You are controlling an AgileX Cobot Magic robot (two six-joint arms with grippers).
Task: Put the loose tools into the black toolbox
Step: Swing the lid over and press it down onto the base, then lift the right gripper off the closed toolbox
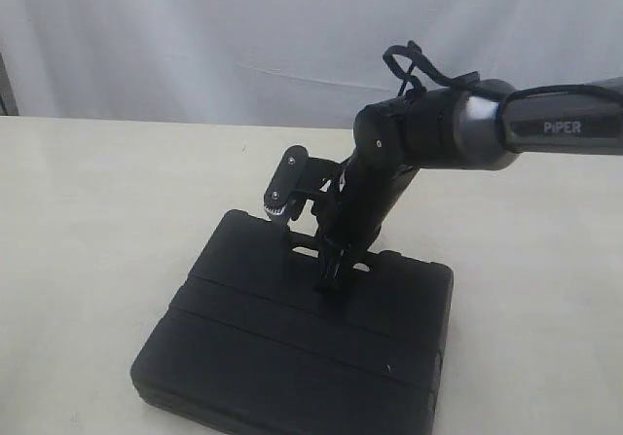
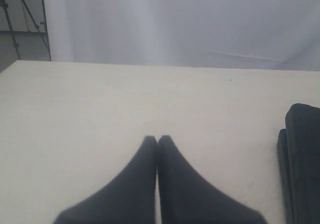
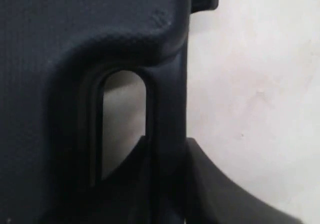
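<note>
The black toolbox [image 1: 292, 338] lies shut and flat on the cream table, its slot handle [image 3: 125, 119] at the far edge. My right gripper [image 1: 331, 277] comes down on that edge. In the right wrist view the right gripper [image 3: 167, 140] has one finger through the slot and the other outside, shut on the handle bar [image 3: 167, 93]. My left gripper [image 2: 157, 139] is shut with nothing in it, high over bare table, with the toolbox [image 2: 302, 154] off to its side. The loose tools are out of view.
A white cloth backdrop [image 1: 195, 36] hangs behind the table's far edge. A tripod [image 2: 25, 13] stands beyond the table corner in the left wrist view. Bare tabletop [image 1: 88, 221] surrounds the toolbox.
</note>
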